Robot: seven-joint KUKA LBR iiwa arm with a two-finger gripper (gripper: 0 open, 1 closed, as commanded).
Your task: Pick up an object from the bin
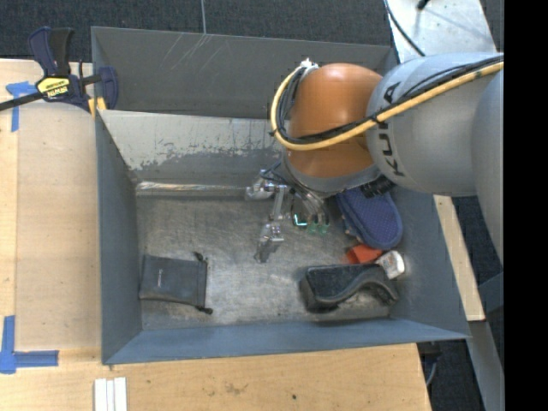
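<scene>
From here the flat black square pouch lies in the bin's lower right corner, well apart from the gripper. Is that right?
Not quite. In the camera view the flat black square pouch lies in the lower left corner of the bin, not the lower right, where a black curved thing lies instead. It is indeed well apart from the gripper, which is near the bin's middle.

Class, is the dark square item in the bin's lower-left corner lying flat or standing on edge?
Lying flat: the dark square item shows its broad face upward, resting on the bin floor.
</scene>
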